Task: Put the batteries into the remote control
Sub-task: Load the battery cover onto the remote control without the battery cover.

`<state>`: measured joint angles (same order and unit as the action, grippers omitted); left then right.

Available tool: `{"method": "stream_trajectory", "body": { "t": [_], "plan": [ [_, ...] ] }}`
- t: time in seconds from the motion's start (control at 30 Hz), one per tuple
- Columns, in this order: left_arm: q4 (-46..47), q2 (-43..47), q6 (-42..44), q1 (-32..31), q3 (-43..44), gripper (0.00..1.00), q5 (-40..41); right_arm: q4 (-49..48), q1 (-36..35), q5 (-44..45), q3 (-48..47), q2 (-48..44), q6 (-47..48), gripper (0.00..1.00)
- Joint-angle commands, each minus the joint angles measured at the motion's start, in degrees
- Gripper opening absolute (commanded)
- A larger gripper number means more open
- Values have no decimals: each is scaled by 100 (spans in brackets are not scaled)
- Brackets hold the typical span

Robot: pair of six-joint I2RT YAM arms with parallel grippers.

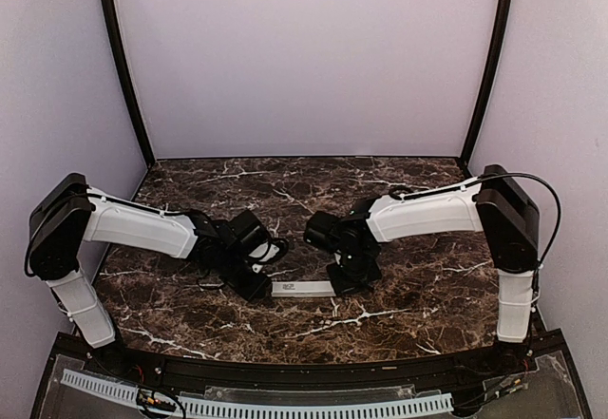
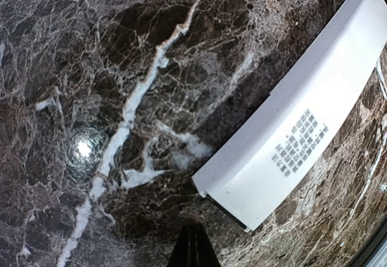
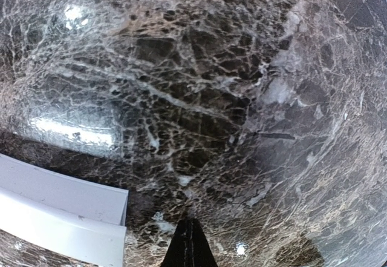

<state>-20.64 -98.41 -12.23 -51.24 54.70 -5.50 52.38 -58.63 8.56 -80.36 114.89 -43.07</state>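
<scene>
Left gripper (image 2: 193,247) pinched closed, empty; right gripper (image 3: 189,247) likewise. Remote (image 1: 302,288) flat on table (image 1: 427,295) between them, long axis left–right, one end just beside each tip. Batteries not in view.

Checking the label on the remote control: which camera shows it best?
Left wrist: the remote control fills the right side, with its printed text visible. The top view shows only a small white bar; the right wrist catches just one end, lower left.
</scene>
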Motion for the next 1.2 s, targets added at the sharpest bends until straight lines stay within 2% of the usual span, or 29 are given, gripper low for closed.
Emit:
{"method": "stream_trajectory", "body": {
  "t": [0.0,0.23,0.43,0.87,1.17],
  "plan": [
    [-93,-133,83,0,-54,0,-95,-246,-135,-297,-128,231,-49,0],
    [-209,-251,195,-12,96,0,-187,-493,-253,-647,-631,566,-17,0],
    [-268,-249,192,-52,109,0,-212,-390,-244,-536,-766,561,4,0],
    [-224,563,-6,353,-18,0,109,60,421,189,179,-736,285,0],
    [-132,353,-311,361,-287,0,-302,34,138,-23,-96,-147,79,0]
  ]
}}
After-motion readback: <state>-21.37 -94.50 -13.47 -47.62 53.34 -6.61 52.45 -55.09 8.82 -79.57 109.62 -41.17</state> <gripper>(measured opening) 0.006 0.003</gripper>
